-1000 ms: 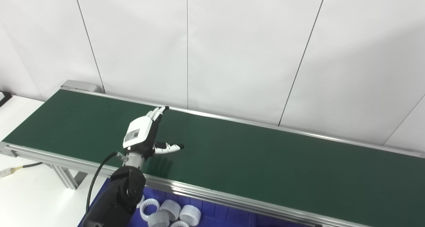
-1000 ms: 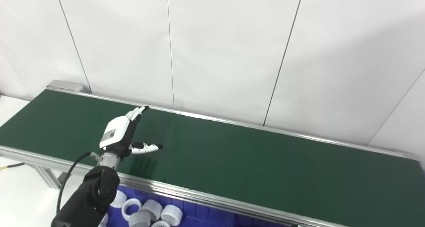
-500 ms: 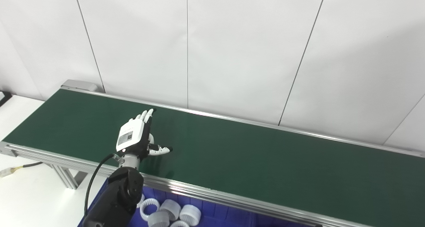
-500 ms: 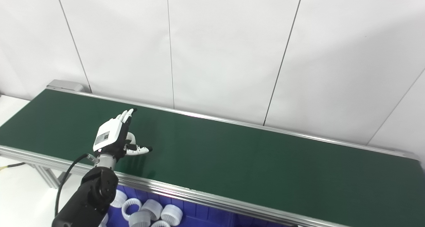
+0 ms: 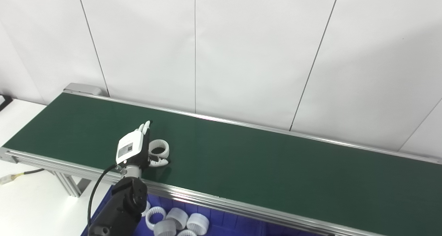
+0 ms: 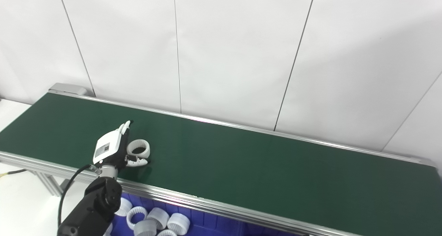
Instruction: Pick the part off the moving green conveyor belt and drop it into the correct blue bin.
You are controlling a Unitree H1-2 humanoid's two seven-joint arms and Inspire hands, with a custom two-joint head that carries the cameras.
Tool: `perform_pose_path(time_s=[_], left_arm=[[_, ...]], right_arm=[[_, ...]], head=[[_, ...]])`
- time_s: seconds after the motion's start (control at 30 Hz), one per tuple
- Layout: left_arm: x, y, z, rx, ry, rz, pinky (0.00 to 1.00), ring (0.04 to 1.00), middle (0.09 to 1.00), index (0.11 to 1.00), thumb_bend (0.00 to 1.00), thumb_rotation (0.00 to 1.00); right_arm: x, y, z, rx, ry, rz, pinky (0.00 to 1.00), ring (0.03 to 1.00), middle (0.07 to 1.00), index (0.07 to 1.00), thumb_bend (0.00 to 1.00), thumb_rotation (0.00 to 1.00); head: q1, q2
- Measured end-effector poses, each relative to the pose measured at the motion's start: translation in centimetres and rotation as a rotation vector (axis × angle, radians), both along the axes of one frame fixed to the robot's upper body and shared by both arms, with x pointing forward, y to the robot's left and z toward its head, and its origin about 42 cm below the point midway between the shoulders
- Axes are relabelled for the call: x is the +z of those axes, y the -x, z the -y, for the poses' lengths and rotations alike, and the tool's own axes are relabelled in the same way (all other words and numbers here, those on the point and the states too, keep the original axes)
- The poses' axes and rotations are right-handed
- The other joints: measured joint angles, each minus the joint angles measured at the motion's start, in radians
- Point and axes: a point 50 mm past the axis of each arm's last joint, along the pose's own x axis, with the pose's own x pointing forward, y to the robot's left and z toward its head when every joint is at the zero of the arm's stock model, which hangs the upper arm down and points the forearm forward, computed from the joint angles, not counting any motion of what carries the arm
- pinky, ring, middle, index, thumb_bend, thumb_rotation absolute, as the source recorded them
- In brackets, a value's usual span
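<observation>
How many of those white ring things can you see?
At least 6: one ring on the belt beside the left hand, five or so in the blue bin; the arm and picture edge hide more.

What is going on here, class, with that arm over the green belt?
The robot's left hand is over the green conveyor belt, right beside a white ring-shaped part. Its fingers are spread and its thumb lies in front of the part, so it cups the part without a closed grasp. Below the belt's near edge, a blue bin already holds several similar white rings. The right hand is out of view.
</observation>
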Motion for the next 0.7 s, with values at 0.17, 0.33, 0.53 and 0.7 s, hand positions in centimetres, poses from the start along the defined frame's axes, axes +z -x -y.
perform_pose_path(time_s=[0.17, 0.33, 0.53, 0.7], left_arm=[[-0.3, -0.6, 0.1, 0.001, 0.009, 0.011, 0.79, 0.860, 0.907, 0.907, 0.72, 0.11], [-0.5, -1.4, 0.1, -0.012, 0.047, 0.039, 0.68, 0.780, 0.842, 0.846, 0.64, 0.05], [-1.4, -1.6, 0.4, -0.087, 0.170, 0.130, 0.52, 0.600, 0.676, 0.714, 0.54, 0.00], [-1.8, -1.9, 1.0, -0.215, 0.328, 0.171, 0.50, 0.559, 0.595, 0.600, 0.45, 0.00]], right_arm=[[0.0, 0.0, 0.0, 0.003, 0.003, -0.001, 0.59, 0.654, 0.663, 0.800, 0.84, 0.17], [0.0, 0.0, -0.1, 0.006, 0.006, -0.002, 0.60, 0.658, 0.665, 0.800, 0.84, 0.15], [0.1, 0.1, -0.1, 0.006, 0.005, -0.003, 0.60, 0.654, 0.667, 0.805, 0.83, 0.16], [0.1, 0.2, -0.1, 0.005, 0.000, -0.002, 0.59, 0.653, 0.666, 0.806, 0.84, 0.16]], head=[[-0.003, 0.002], [-0.002, 0.005], [-0.002, 0.014], [0.000, 0.017]])
